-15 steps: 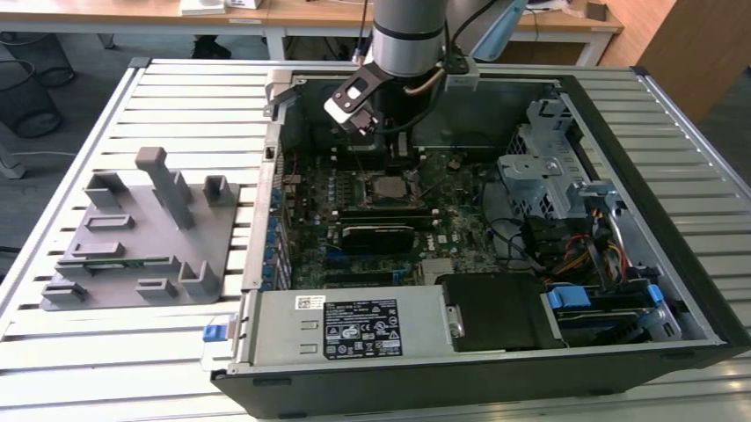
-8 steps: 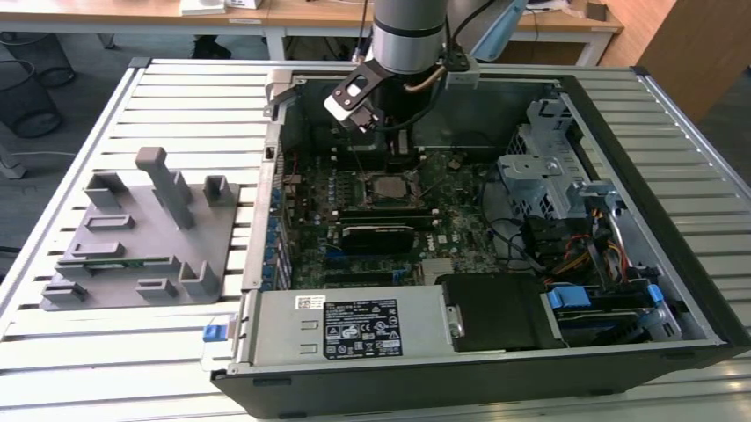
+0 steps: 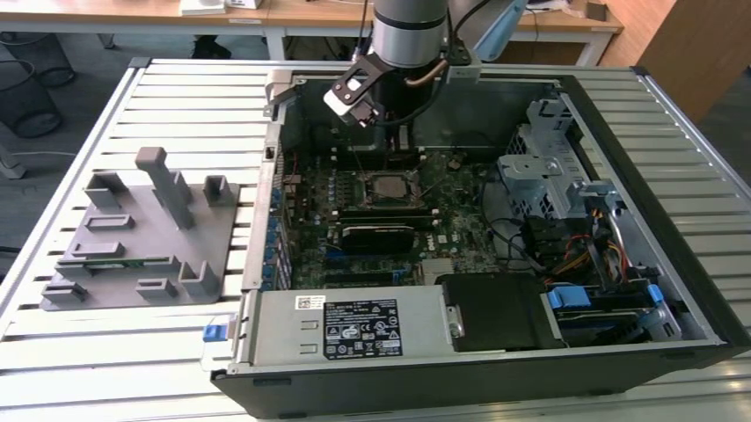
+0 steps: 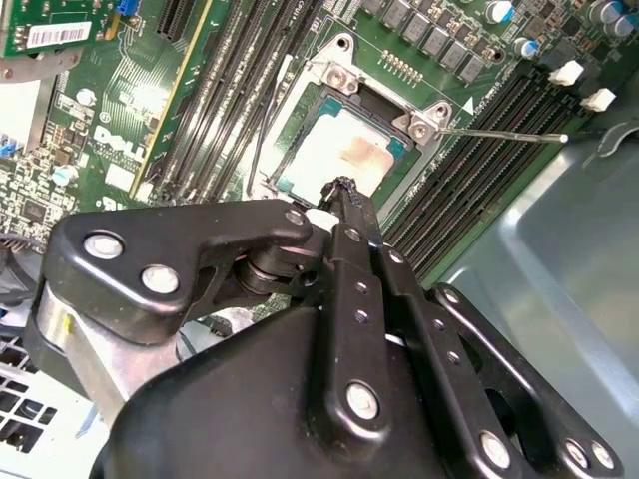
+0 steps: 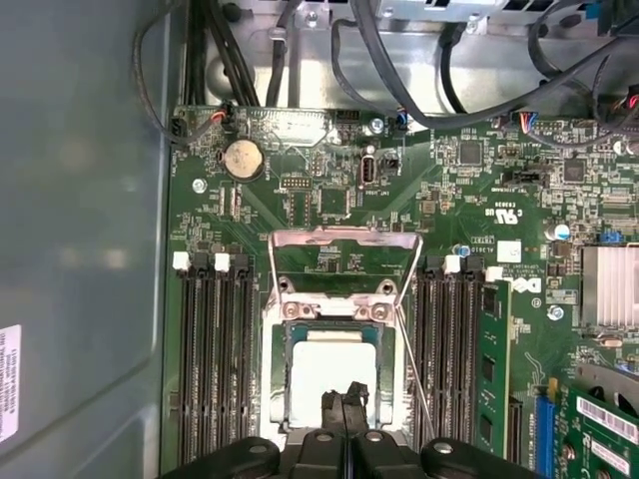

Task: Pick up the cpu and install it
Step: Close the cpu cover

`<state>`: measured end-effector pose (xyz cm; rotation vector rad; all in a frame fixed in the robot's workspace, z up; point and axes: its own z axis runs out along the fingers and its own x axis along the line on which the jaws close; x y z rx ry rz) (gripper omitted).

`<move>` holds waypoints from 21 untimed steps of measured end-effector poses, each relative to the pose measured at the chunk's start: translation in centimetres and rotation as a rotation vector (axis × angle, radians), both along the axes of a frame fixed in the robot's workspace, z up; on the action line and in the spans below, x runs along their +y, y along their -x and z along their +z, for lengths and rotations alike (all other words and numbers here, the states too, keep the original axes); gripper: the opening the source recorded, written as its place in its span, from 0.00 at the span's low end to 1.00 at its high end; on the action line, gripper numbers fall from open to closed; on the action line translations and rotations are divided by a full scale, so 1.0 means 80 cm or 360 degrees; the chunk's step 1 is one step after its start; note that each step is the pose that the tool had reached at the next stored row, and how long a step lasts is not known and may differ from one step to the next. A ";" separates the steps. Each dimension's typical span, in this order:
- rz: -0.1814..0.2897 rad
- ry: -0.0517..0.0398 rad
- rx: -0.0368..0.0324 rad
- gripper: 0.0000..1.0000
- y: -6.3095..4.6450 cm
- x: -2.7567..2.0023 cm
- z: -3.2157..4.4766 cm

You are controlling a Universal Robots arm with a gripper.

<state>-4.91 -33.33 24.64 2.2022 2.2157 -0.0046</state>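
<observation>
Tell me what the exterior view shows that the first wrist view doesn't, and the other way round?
The exterior view takes in the whole open computer case, the grey fixture plate beside it on the exterior view's left, and the arm reaching in. The first wrist view, close in, gives the round coin battery, the raised socket frame and the shut fingers by the cpu. Both show the cpu lying in its socket on the green motherboard.
</observation>
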 end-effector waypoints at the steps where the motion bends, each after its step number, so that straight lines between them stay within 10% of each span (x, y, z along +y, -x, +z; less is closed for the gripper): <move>1: 0.0000 0.0000 0.0000 0.11 0.000 0.0000 0.0008; 21: 0.0000 0.0001 -0.0002 0.11 0.000 0.0002 0.0190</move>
